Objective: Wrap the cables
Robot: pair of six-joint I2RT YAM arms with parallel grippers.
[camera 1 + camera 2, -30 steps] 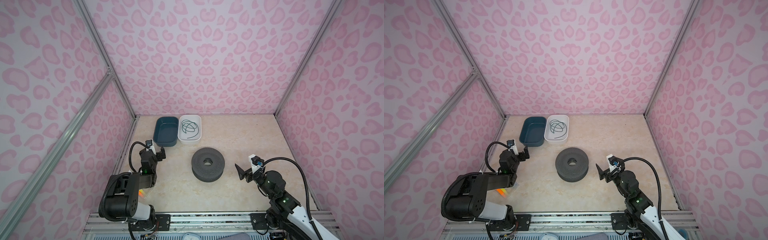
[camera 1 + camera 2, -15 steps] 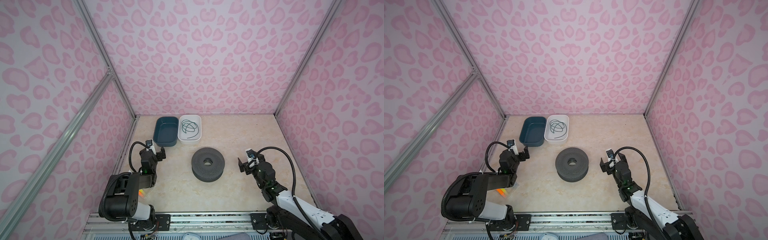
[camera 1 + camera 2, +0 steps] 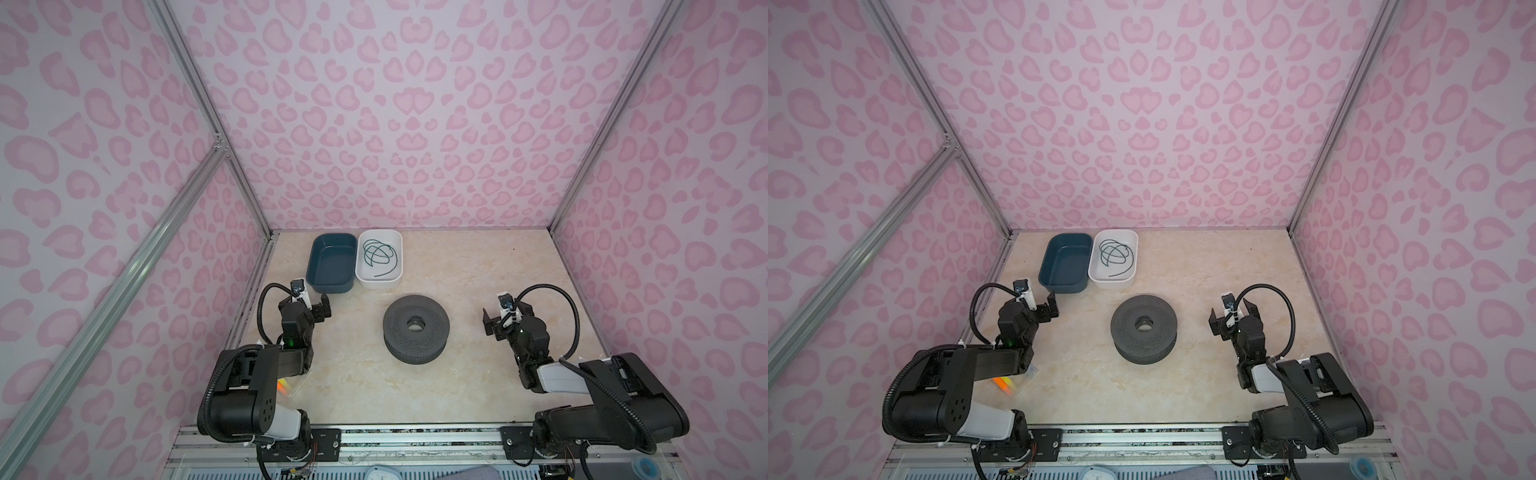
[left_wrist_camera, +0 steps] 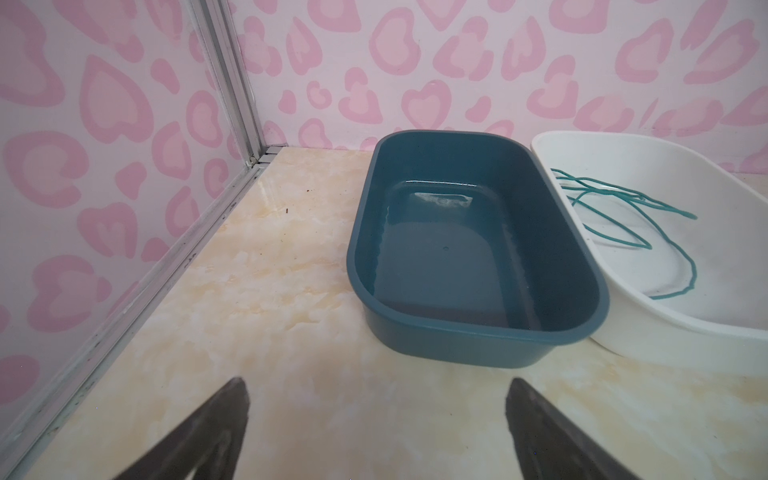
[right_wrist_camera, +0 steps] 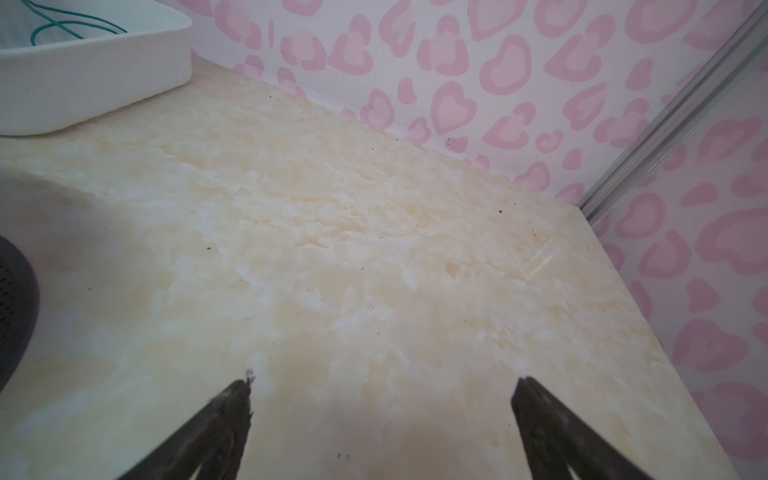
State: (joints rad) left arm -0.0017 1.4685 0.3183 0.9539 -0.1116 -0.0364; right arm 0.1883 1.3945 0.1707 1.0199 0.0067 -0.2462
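- Top views: my left tool (image 3: 322, 305) hangs low over the table (image 3: 457, 270) on the left side, just short of the near end of the blue tray (image 3: 330, 289). Its jaws stand wide apart with nothing between them.
- Top views: my right tool (image 3: 505, 318) is on the right side of the table, well apart from both trays. Its jaws are also spread wide and it grips nothing.
- Top views: the dark green cable (image 3: 379, 257) lies in loose, crossing loops inside the white tray (image 3: 378, 283). That tray stands right against the blue tray at the back of the table.
- Top views: a grey perforated spool (image 3: 395, 328) lies flat mid-table between my two tools, and neither tool touches it.
- Top views: an orange and yellow item (image 3: 1005, 384) shows partly under my left arm. I cannot tell what it is.
- Left wrist view: my left tool's fingertips (image 4: 232, 415) stand far apart over bare table (image 4: 270, 291). The blue tray (image 4: 457, 345) is straight ahead, with the white tray (image 4: 665, 336) beside it. The dark green cable (image 4: 590, 189) rests on the white tray's floor.
- Right wrist view: my right tool's fingertips (image 5: 224, 424) are wide apart over bare table (image 5: 332, 249). One corner of the white tray (image 5: 83, 83) is visible, with dark green cable (image 5: 58, 25) inside it. A sliver of the grey perforated spool (image 5: 12, 299) shows at the frame's edge.
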